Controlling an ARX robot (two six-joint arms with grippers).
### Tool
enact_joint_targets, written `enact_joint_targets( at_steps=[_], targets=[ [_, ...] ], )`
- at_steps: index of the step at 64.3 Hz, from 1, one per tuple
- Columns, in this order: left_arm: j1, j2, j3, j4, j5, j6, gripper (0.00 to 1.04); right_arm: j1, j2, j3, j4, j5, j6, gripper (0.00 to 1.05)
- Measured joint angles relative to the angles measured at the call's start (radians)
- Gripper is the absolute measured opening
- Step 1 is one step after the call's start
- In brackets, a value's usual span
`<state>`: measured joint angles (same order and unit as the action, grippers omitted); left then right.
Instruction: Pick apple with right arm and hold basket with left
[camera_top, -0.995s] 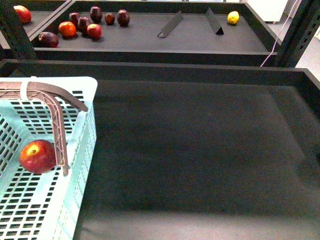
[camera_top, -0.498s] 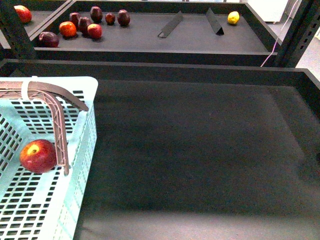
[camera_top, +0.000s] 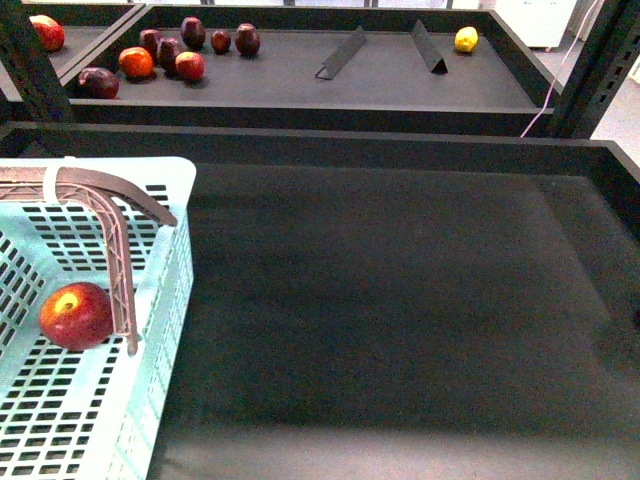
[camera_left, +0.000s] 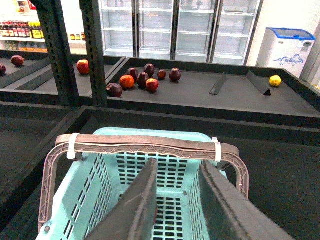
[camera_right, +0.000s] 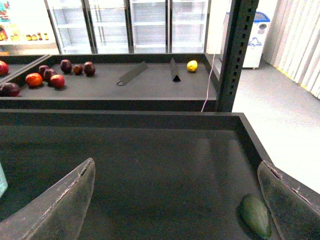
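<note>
The apple (camera_top: 75, 316) is seen lying on the slotted floor of the mint-blue basket (camera_top: 160, 300), at the near left of the front view, just beside the raised brownish ribbed handle (camera_top: 115, 250), with its yellowish patch turned up. The basket is set in the near left corner of the dark lower tray (camera_top: 400, 300). Neither arm is shown in the front view. In the left wrist view the left gripper (camera_left: 177, 200) is held above the basket, near side of the handle (camera_left: 145, 145); its jaws are apart, with lattice floor visible in the gap between them, and nothing is clamped. Only a reddish sliver is caught beside one finger there, too little to be named. In the right wrist view the right gripper (camera_right: 175, 200) is held over the bare part of the dark tray with its jaws set wide apart and nothing between them; a dark green oval object (camera_right: 255, 215), possibly an avocado, is seen on the tray floor near the right-hand finger, at the tray's right corner. On the far shelf (camera_top: 300, 75) a group of small dark-red and orange fruits (camera_top: 175, 55) is placed at the left, two black wedge dividers (camera_top: 385, 50) in the middle, and a lemon (camera_top: 466, 39) at the far right. Another red fruit (camera_top: 46, 32) is set in the neighbouring far-left compartment.
</note>
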<state>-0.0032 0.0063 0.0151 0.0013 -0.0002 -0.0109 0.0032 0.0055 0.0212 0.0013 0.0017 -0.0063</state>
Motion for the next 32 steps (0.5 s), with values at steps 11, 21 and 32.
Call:
enact_joint_targets(
  at_steps=[11,21,32],
  targets=[
    [0.000,0.000,0.000,0.000,0.000,0.000,0.84,0.000,0.000,0.000,0.000,0.000,0.000,0.96],
    [0.000,0.000,0.000,0.000,0.000,0.002,0.97,0.000,0.000,0.000,0.000,0.000,0.000,0.96],
    [0.000,0.000,0.000,0.000,0.000,0.002,0.98,0.000,0.000,0.000,0.000,0.000,0.000,0.96]
  ],
)
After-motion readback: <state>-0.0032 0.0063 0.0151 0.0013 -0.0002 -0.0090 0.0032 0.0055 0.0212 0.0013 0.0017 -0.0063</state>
